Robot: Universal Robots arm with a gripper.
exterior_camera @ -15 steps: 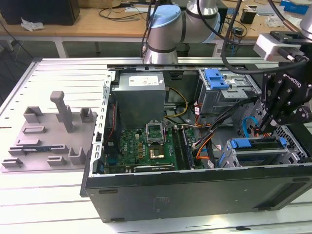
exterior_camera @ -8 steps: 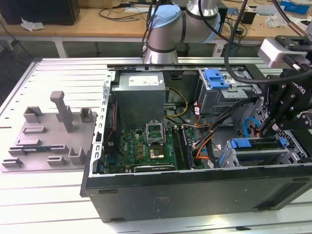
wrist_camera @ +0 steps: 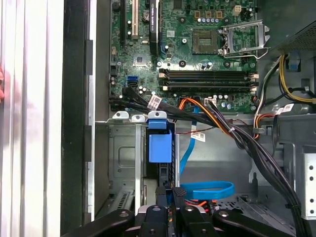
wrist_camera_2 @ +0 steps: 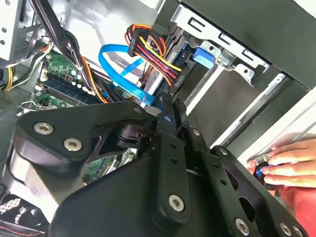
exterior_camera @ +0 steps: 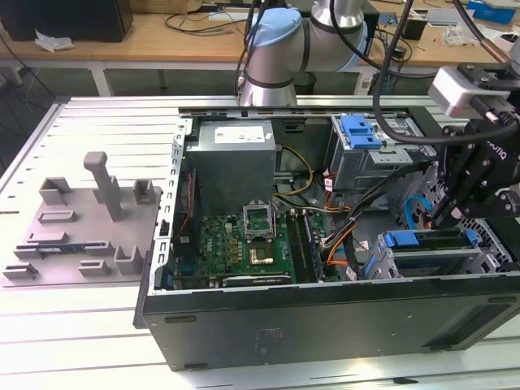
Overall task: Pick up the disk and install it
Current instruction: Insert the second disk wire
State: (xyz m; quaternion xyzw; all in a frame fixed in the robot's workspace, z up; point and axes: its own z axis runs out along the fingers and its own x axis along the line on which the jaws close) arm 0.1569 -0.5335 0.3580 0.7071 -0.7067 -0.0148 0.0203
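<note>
While we watch the case, gripper: black linkage gripper [exterior_camera: 439,218] at the right edge of the frame in the exterior view, tips down over the grey metal drive cage [exterior_camera: 487,262].
Grip: it is clamped.
Disk: flat silver disk in its blue plastic bracket [exterior_camera: 413,240], seated edge-up in the cage, lower right of the exterior view; in the first wrist view the bracket [wrist_camera: 160,146] sits just beside the gripper [wrist_camera: 171,190].
Case: open black computer tower [exterior_camera: 325,325], green motherboard [exterior_camera: 244,244] at centre.
Hand: a person's hand [wrist_camera_2: 289,163] is beyond the case in the second wrist view.
</note>
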